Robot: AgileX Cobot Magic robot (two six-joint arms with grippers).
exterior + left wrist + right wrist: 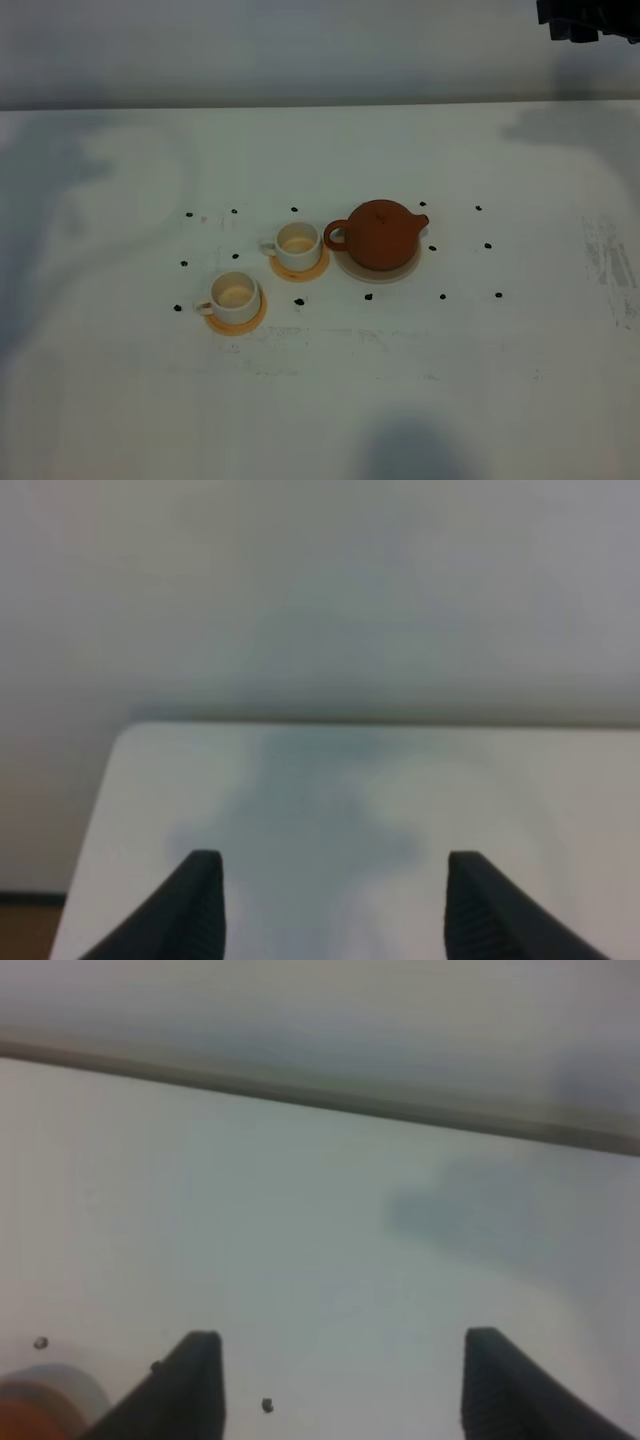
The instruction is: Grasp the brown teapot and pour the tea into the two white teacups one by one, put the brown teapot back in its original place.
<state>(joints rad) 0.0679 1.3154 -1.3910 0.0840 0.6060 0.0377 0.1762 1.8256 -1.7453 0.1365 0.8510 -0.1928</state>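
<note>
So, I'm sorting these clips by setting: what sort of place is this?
Probably a robot lab test bench, not a home: a white table against a plain wall, with black dot markers laid out around the brown teapot and two white teacups.

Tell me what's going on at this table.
Nothing is being handled right now. The brown teapot sits on its cream saucer, and the two white teacups stand on orange coasters left of it, looking tan inside. The right claw hangs open and empty near the teapot; the left claw is open too, over a table corner.
</note>
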